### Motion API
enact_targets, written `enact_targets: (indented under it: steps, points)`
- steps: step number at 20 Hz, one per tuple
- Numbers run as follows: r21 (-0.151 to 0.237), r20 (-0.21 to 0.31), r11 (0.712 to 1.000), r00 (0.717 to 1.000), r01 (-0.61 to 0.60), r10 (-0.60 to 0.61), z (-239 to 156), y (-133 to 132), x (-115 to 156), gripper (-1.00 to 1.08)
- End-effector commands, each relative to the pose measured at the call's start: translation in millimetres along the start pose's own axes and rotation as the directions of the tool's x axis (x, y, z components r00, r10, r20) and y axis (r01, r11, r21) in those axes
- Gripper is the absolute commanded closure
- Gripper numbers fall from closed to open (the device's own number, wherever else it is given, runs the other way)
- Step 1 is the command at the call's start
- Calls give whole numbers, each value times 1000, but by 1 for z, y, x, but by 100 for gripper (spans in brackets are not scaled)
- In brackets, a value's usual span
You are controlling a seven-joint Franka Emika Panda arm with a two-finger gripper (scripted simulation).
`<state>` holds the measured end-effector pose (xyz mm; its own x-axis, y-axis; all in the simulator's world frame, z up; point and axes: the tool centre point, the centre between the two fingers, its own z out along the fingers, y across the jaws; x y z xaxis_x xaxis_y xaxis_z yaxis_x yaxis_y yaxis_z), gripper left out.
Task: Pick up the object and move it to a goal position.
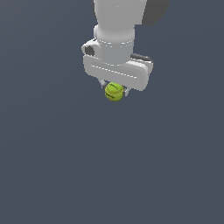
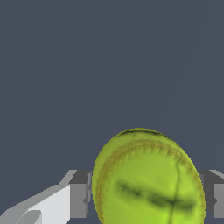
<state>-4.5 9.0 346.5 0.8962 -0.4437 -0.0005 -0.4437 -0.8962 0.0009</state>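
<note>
Exterior view: my arm (image 1: 116, 22) comes down from the top edge of the frame, white with a dark grey patch on its upper portion toward the exterior view's right. My gripper (image 1: 114, 92) hangs below the wide white hand body, and the ball (image 1: 113, 91) sits directly under that body, between the two short fingers; one finger tip (image 1: 126, 92) shows just at the ball's side toward the exterior view's right, the other shows at the ball's upper left side. The ball is yellow-green with darker curved seam lines and is clearly narrower than the hand above it. Everything around is uniform dark blue-grey; I cannot tell from this view whether the ball is off the surface or touching it, as no shadow or edge is visible. Wrist view: the ball (image 2: 148, 179) fills the lower middle of the frame, with stitched seam arcs and a dark smudged band across it. A grey finger pad (image 2: 79, 194) meets it on one side, and the second pad (image 2: 213, 194) meets it on the opposite side, no gap visible at either contact. State: fingers clamped on the ball, ball held centred between the pads.
</note>
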Motion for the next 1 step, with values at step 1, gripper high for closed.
enact_targets:
  steps: [1]
  points:
    - [0,-1,1000,1000,0,0,-3,-1,1,108]
